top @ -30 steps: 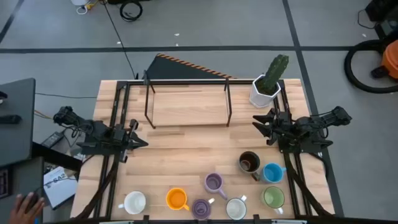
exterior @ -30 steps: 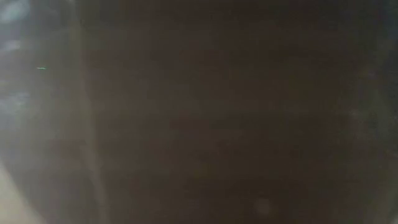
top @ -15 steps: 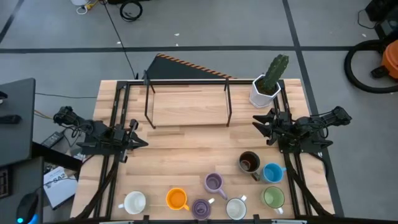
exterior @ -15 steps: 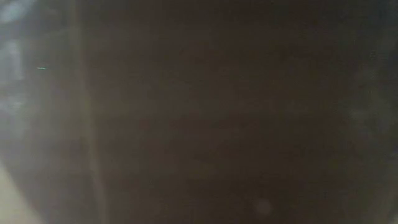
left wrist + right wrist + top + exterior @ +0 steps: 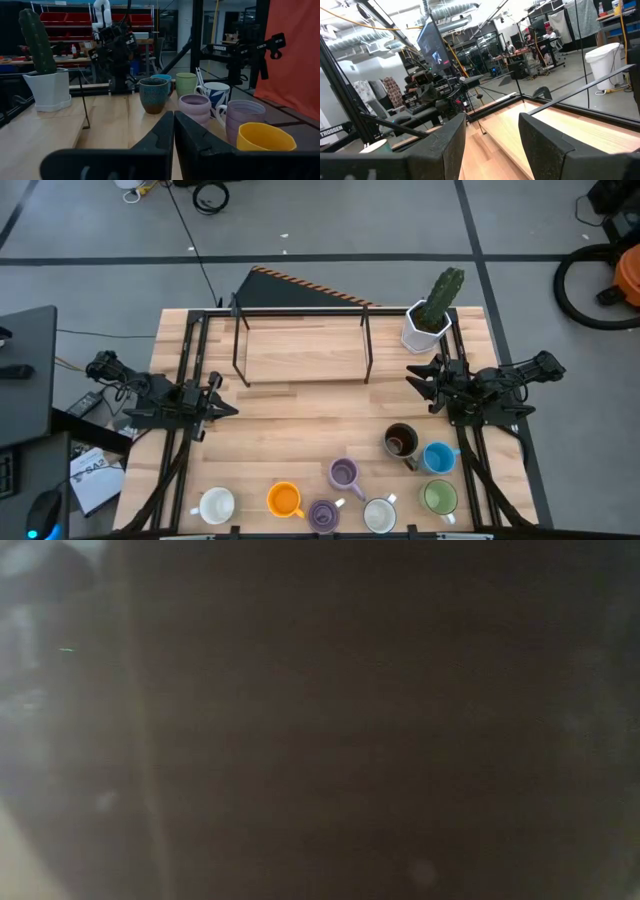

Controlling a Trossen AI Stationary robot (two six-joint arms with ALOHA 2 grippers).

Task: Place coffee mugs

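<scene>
High view evenly lit and sharp; low view dark, murky blur; left wrist view dim, right wrist view bright indoors.

Bare table (image 5: 300,425) centre; mugs (image 5: 345,473) along near edge

Two dark jointed arms (image 5: 160,405), black fingers (image 5: 165,140).

Left dark six-joint arm lies low along the table's left side, its two-finger tool (image 5: 228,409) pointing inward, fingers (image 5: 160,132) pressed together (no gap). Right dark arm mirrors it at the right side, tool (image 5: 413,380) parted, fingers (image 5: 545,132) spread, holding nothing.
</scene>
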